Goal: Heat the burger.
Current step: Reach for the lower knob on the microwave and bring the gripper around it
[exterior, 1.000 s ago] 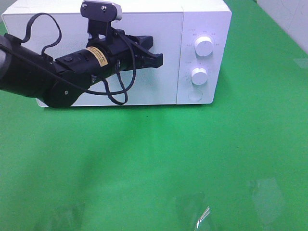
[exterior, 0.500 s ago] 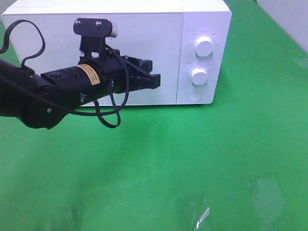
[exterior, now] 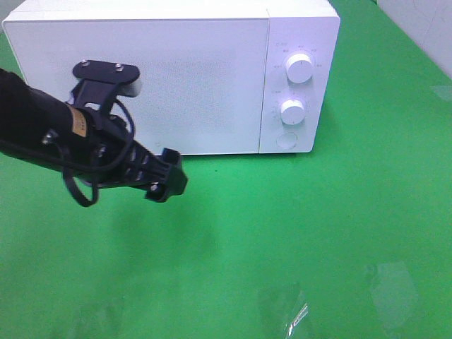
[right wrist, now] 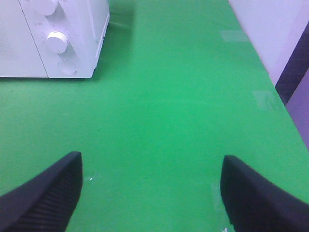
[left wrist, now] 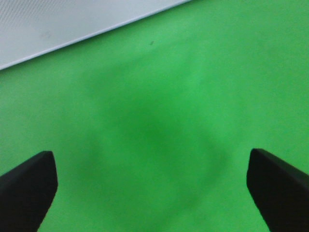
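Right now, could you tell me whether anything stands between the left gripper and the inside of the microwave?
Yes: the microwave's closed door faces the left gripper, which hangs open over the green table in front of it. No burger shows in any view.

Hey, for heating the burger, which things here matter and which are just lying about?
For the job: microwave, door shut; its upper knob, lower knob; left gripper, jaws open. No burger in view.
Just there: clear shiny patches on the green table.
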You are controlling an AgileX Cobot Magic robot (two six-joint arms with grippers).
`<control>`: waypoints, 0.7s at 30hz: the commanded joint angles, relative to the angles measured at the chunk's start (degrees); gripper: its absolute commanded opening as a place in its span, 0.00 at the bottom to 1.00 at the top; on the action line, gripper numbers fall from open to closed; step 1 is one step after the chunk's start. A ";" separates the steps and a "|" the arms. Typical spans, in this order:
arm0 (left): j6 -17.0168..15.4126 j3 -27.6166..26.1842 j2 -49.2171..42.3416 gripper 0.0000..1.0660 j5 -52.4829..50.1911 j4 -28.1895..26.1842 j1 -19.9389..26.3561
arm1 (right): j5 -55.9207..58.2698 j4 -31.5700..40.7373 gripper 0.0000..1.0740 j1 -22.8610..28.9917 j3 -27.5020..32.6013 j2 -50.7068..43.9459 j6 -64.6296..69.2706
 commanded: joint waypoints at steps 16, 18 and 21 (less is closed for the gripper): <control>-0.34 0.23 -21.31 0.95 39.13 2.86 14.55 | -0.46 0.06 0.71 -0.34 0.11 -1.60 0.52; 1.89 0.23 -21.94 0.95 41.42 1.49 19.65 | -0.46 0.06 0.71 -0.34 0.11 -1.60 0.52; 4.93 0.23 -22.57 0.95 43.03 -0.52 24.18 | -0.46 0.06 0.71 -0.34 0.11 -1.60 0.52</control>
